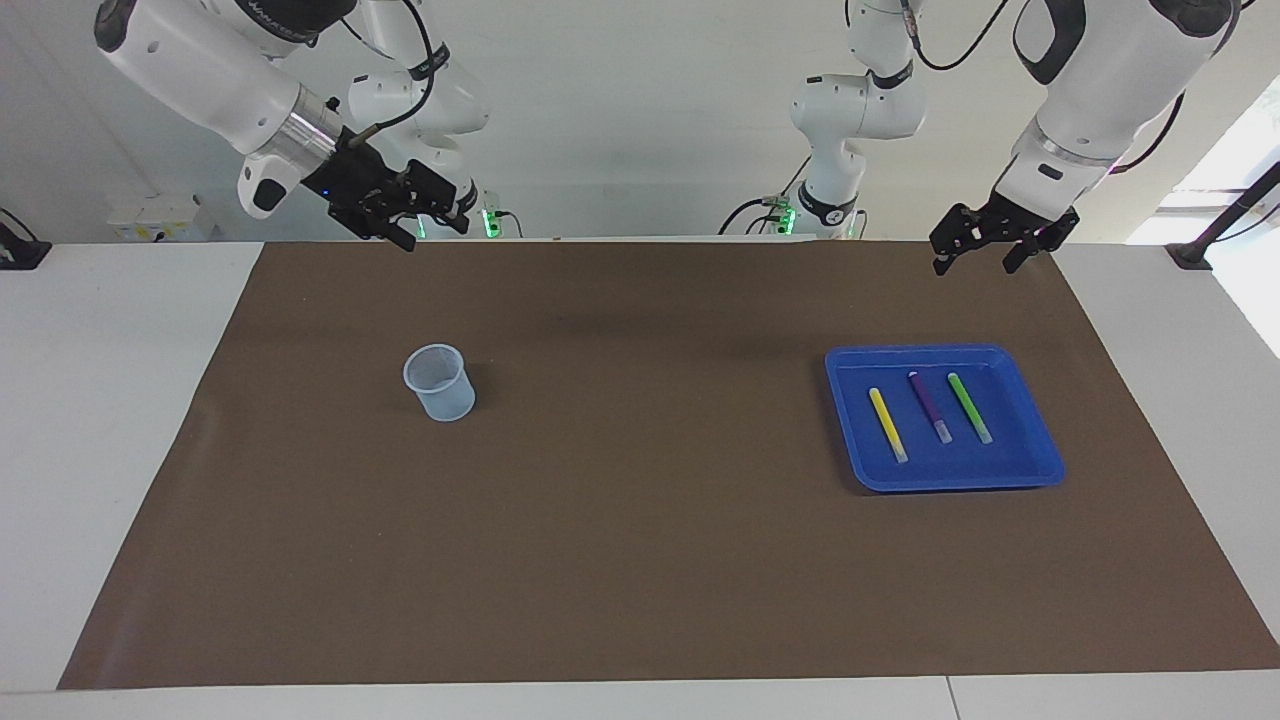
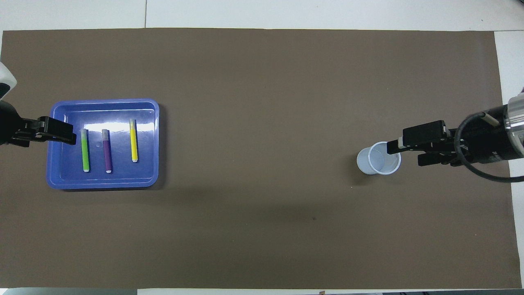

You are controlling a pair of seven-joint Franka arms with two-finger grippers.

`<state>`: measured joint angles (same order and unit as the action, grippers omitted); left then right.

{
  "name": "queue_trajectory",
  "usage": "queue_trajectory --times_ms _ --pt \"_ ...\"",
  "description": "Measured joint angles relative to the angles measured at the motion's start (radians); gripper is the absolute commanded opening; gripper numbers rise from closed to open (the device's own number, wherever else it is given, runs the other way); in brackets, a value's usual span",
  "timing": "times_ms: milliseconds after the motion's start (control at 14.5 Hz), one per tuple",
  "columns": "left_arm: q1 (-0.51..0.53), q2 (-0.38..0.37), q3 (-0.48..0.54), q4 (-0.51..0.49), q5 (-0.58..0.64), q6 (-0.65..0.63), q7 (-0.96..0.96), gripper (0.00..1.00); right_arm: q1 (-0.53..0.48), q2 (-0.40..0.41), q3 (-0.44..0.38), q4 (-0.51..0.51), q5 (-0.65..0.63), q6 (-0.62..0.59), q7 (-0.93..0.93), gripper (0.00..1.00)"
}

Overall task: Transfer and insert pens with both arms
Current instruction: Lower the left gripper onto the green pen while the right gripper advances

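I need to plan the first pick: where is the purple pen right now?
The purple pen lies in the blue tray toward the left arm's end of the table, between the yellow pen and the green pen.
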<state>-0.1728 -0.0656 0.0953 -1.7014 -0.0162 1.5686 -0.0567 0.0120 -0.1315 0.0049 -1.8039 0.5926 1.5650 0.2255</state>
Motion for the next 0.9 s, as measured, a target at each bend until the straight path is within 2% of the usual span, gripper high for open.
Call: queue_trajectory --times_ms 276,484,691,898 --pt "0.078 -0.011 0.001 -0.168 0.000 0.146 0.060 1.00 0.106 -0.026 0.005 -0.037 0.054 0.062 0.211 1.00" --pt "0.133 0.006 0.001 -0.250 0.000 0.238 0.179 1.00 0.206 -0.032 0.009 -0.053 0.054 0.121 0.248 1.00" --pt "0.174 0.058 0.002 -0.319 0.000 0.377 0.242 1.00 0.221 -0.034 0.009 -0.059 0.054 0.133 0.250 1.00" --pt "0.193 0.109 0.001 -0.398 0.000 0.501 0.272 1.00 0.241 -0.036 0.009 -0.093 0.061 0.264 0.250 1.00"
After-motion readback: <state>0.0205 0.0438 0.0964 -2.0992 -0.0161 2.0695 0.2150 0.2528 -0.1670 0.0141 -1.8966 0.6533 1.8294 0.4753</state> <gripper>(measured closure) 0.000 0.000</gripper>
